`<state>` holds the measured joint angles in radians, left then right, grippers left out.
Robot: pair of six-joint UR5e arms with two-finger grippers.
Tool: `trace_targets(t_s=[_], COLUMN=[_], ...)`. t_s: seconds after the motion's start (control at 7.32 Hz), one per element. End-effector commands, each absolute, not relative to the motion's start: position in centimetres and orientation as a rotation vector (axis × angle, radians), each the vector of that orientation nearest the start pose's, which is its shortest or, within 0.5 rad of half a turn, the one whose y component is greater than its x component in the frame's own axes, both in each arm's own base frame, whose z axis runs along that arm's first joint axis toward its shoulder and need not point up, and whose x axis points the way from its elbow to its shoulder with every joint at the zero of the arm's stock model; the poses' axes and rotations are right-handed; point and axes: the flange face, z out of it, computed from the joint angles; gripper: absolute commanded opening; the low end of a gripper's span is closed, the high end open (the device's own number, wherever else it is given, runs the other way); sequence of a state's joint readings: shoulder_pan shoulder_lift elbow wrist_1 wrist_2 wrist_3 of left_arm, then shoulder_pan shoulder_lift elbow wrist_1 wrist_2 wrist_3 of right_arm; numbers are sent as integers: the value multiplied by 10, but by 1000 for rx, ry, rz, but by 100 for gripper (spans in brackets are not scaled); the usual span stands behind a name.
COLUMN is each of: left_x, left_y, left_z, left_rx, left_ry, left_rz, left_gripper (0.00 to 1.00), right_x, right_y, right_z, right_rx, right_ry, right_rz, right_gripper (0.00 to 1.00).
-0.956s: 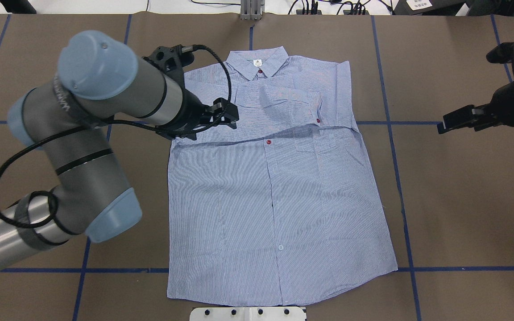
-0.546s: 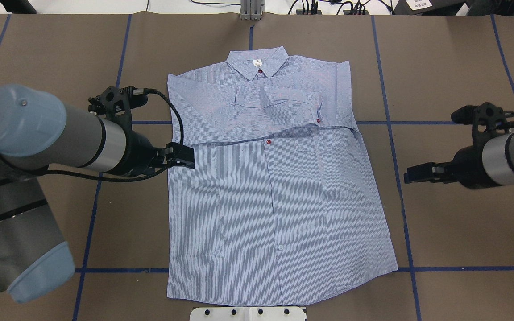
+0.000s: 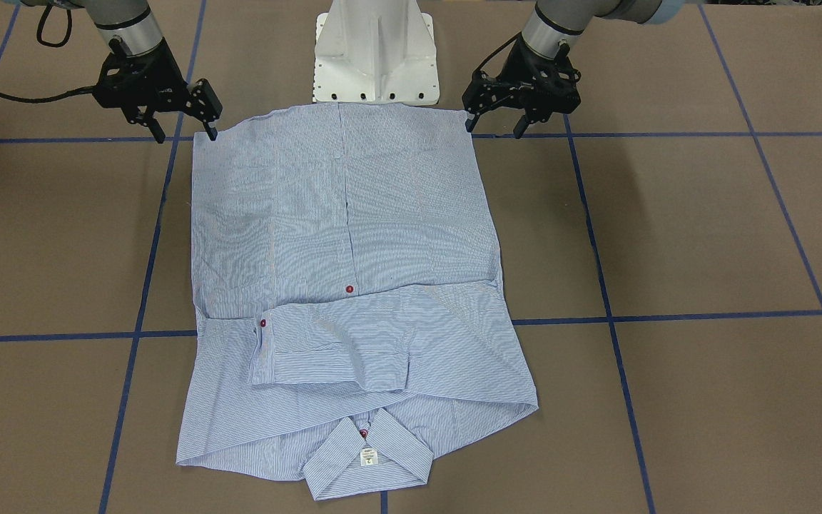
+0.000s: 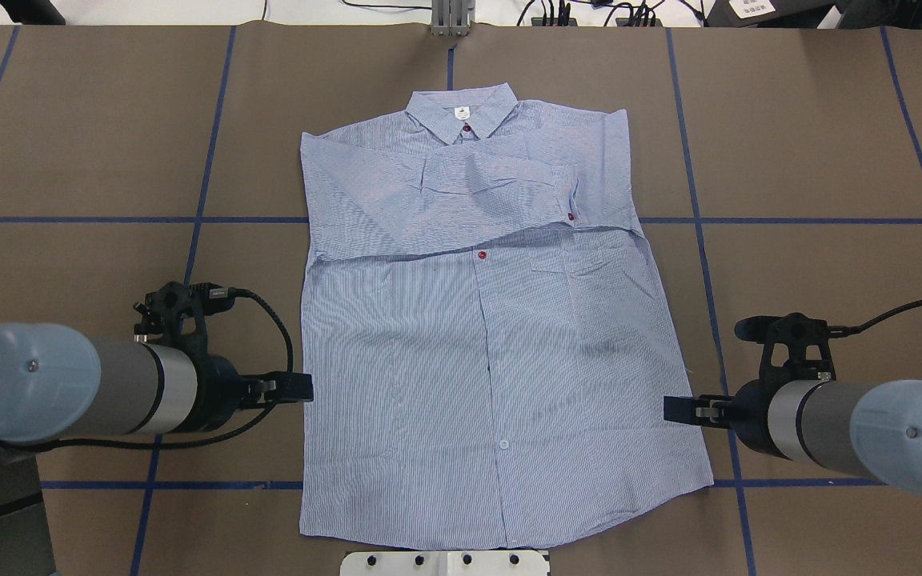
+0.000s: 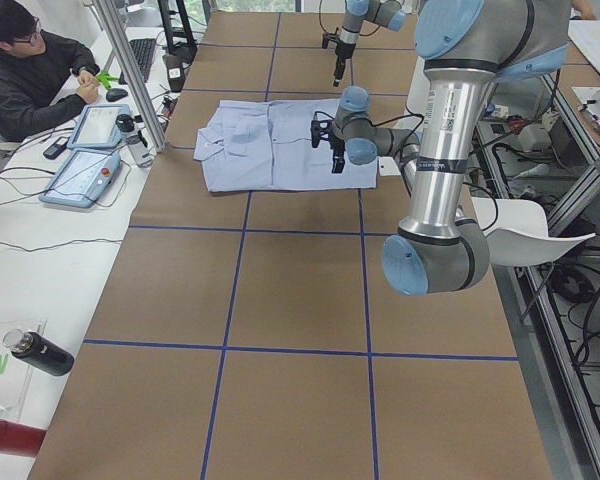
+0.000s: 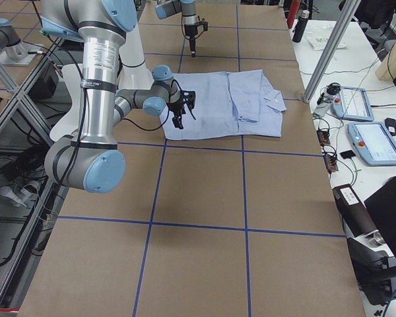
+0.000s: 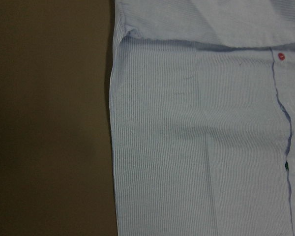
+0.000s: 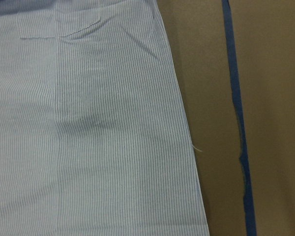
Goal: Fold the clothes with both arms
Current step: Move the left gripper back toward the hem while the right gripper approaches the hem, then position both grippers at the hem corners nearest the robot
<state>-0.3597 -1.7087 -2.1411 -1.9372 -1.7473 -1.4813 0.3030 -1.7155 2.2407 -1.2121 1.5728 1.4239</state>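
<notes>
You have one shirt (image 4: 493,344) lying flat and face up in the middle of the table (image 4: 789,160). Its collar (image 4: 461,112) is on the far side from the robot and its hem (image 4: 429,538) is just beside the robot's base. The sleeves are already laid across the chest.

The left gripper (image 3: 494,130) hangs at the shirt's left side edge, near the hem corner, with its jaws spread and nothing between them. The right gripper (image 3: 185,135) mirrors it at the right side edge, also spread and empty. Both hover well clear of the cloth, and neither fingertip touches it.

Expect thin, light, limp cloth. It will sag between two holds, slide easily on the table cover, and may let one layer peel from the other if you pinch too shallowly. I would take it at the two hem corners, catching front and back layers together. Then lift both sides evenly so the folded sleeves are not dragged out of place.

The count is one shirt, two arms and two grippers. Three red buttons show, at the collar, the cuff (image 4: 571,214) and the placket, plus one pale button lower down. There is one chest pocket (image 4: 569,264) and one collar label.
</notes>
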Motion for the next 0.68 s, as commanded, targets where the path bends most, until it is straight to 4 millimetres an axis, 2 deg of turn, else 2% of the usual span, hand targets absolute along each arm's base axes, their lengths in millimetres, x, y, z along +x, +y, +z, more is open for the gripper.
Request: trace_targets(t_s=[0.0, 0.27, 0.41, 0.55], left_x=[453, 471, 482, 485], left_y=[-237, -214, -206, -201], left_z=[316, 321, 325, 325], left_rx=[-2, -63, -73, -84], left_ry=[1056, 1068, 1083, 1089], left_rz=[-263, -311, -341, -343], left_gripper=[100, 97, 93, 84], right_x=[-365, -364, -364, -364], right_y=[-246, -246, -246, -247], right_z=[372, 371, 371, 371], right_rx=[204, 209, 209, 210], right_ry=[-862, -865, -865, -864], right_rz=[150, 152, 152, 154], right_gripper=[100, 100, 100, 100])
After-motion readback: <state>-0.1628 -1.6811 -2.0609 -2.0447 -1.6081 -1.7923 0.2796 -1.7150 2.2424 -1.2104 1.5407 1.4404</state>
